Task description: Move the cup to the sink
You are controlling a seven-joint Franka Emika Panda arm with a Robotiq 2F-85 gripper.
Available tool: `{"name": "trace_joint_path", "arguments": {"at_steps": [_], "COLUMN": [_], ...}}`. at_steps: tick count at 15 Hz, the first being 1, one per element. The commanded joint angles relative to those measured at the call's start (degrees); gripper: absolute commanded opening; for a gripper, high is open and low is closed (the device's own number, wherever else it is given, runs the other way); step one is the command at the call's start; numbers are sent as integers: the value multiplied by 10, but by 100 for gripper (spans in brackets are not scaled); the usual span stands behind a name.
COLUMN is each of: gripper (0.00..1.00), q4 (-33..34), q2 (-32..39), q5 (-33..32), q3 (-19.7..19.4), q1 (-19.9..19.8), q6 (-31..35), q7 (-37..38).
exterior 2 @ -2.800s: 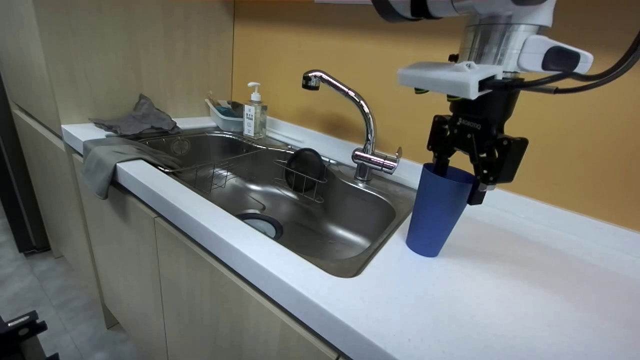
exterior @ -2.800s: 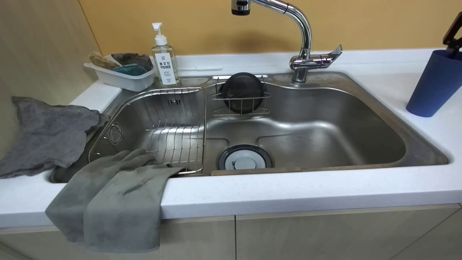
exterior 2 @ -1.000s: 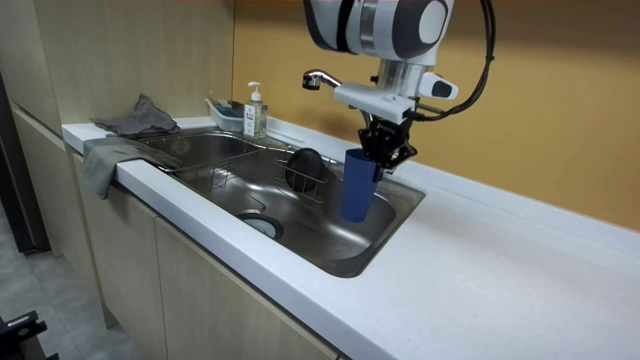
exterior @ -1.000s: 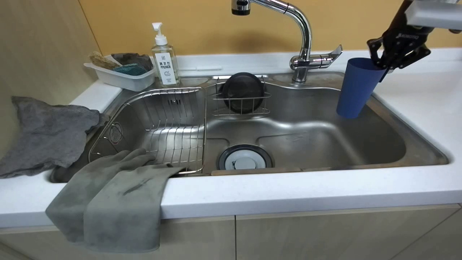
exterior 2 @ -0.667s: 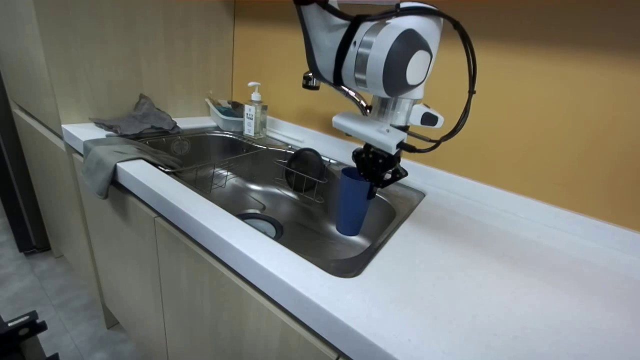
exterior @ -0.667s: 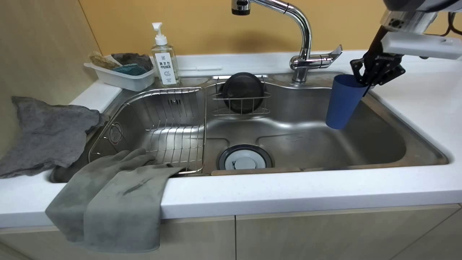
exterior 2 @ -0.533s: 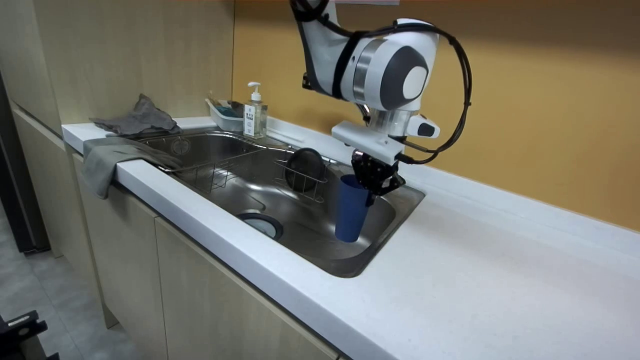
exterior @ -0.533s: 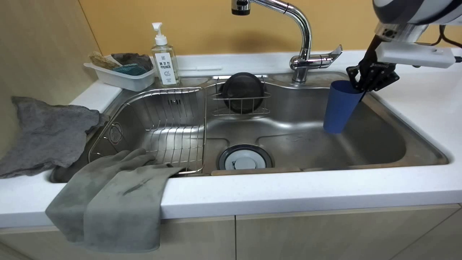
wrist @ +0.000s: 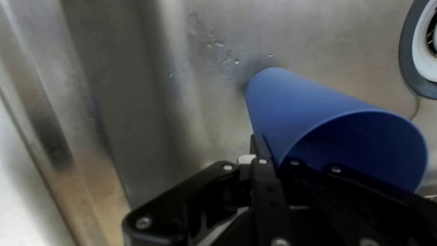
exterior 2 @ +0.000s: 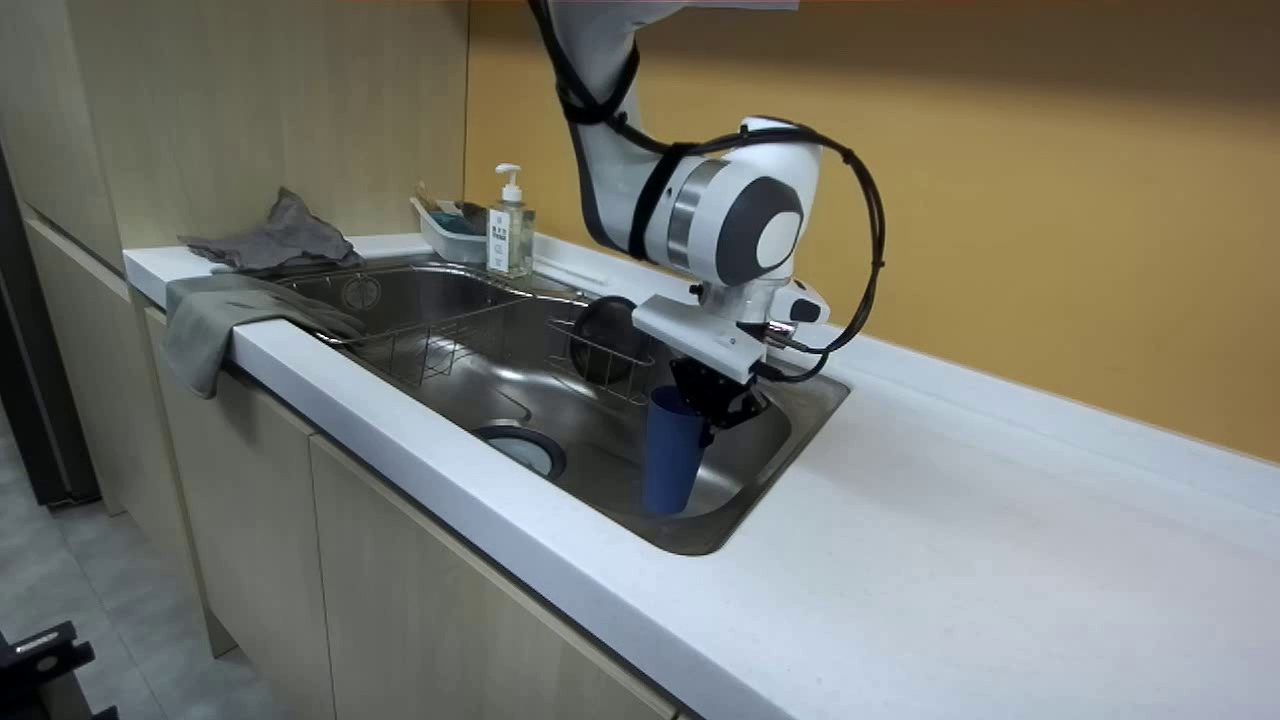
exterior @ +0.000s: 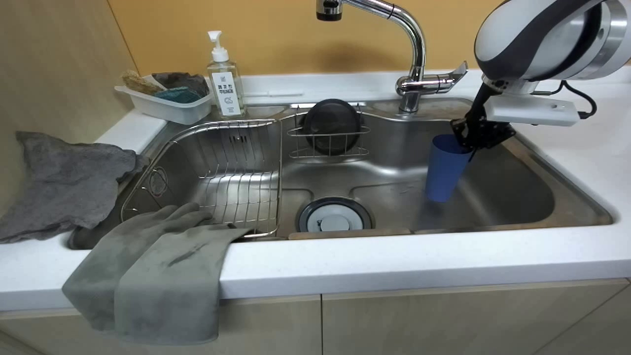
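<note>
The cup [exterior: 445, 170], a tall dark-blue tumbler, hangs tilted within the right part of the steel sink [exterior: 512, 204]. My gripper [exterior: 470, 149] pinches its wall at the rim, also visible in an exterior view on the cup [exterior 2: 672, 465]. In the wrist view one finger [wrist: 262, 147] lies along the outside of the cup [wrist: 297, 102], while the other reaches into its dark mouth and is mostly hidden. The base is close above the basin floor, with a shadow beside it; whether they touch I cannot tell.
The chrome faucet [exterior: 418, 44] rises behind the sink, near the arm. A black strainer basket [exterior: 331, 127] hangs at the back wall; a wire rack [exterior: 241, 197] fills the left side. The drain [exterior: 335, 219] is left of the cup. Cloths [exterior: 162, 286] drape over the front edge.
The cup, held throughout, has travelled from the counter right of the sink over its edge and down into the basin. In the last half second it sinks lower and shifts towards the front.
</note>
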Motion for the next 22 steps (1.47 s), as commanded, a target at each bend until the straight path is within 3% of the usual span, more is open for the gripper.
{"name": "trace_joint_path", "arguments": {"at_steps": [1,15,16,17,22], "gripper": [1,1,28,29,62], "q4": [16,26,26,25,17], "q2": [13,41,40,38,13], "q5": [-8,6,7,6,-6], "q3": [-3,12,12,12,-3], "q1": [13,5,5,5,14], "q6": [1,-6,-7,-6,3], "q7": [4,-18,-18,-18,-4]}}
